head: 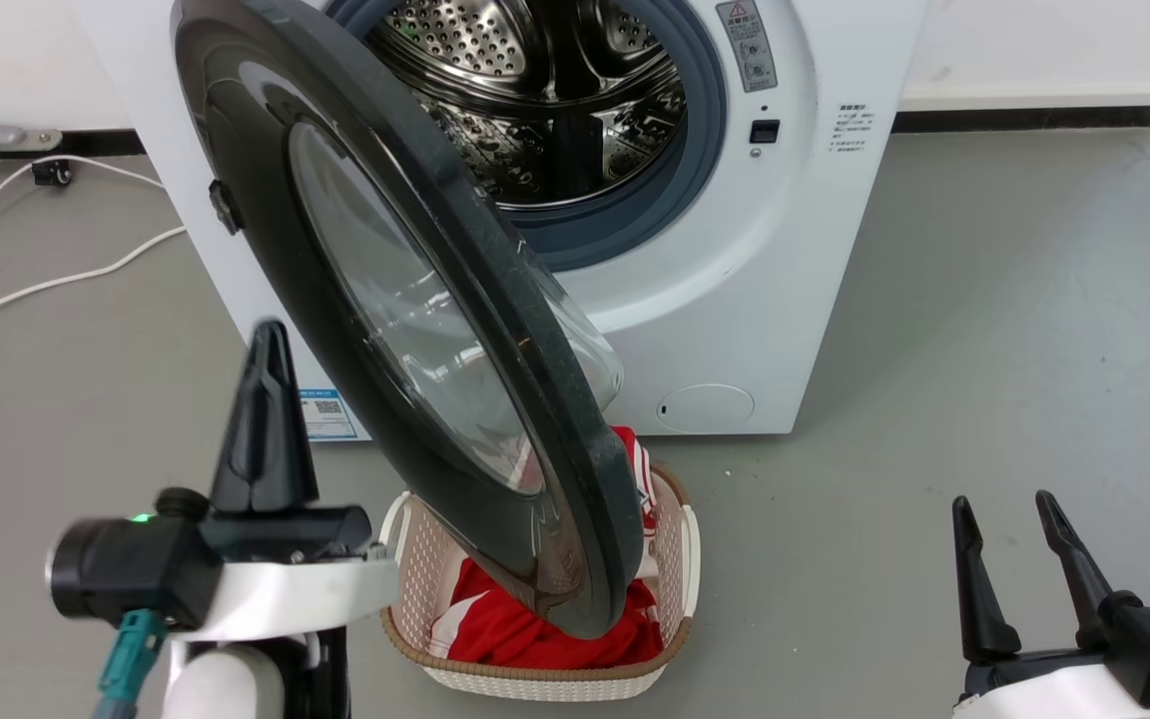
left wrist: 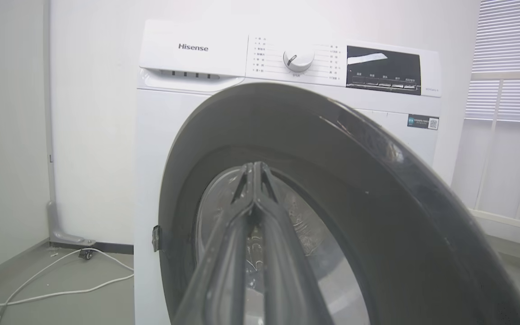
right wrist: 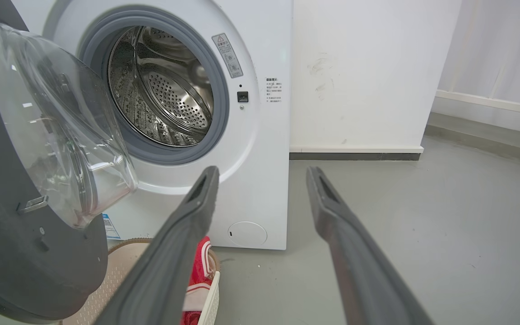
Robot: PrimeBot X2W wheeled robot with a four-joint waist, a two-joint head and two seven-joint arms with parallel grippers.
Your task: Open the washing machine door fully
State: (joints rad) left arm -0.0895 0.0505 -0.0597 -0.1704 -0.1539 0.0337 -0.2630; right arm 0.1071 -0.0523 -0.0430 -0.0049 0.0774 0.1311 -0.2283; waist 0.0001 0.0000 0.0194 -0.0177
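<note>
The washing machine door (head: 415, 330), a big glossy black disc with a clear bulging glass bowl, stands swung out from the white washing machine (head: 735, 300), hinged on the left. The steel drum (head: 545, 100) is exposed behind it. My left gripper (head: 266, 345) is shut and empty, pointing up just left of the door's outer face. In the left wrist view the shut left gripper (left wrist: 255, 169) points at the door (left wrist: 377, 203). My right gripper (head: 1004, 509) is open at the lower right, well away from the door (right wrist: 25, 253); its fingers (right wrist: 201, 198) frame bare floor.
A white woven basket (head: 675, 559) holding red clothes (head: 535, 629) sits on the floor under the door's lower edge. White cables (head: 56, 280) trail across the grey floor at left. Open floor lies to the machine's right, up to the wall.
</note>
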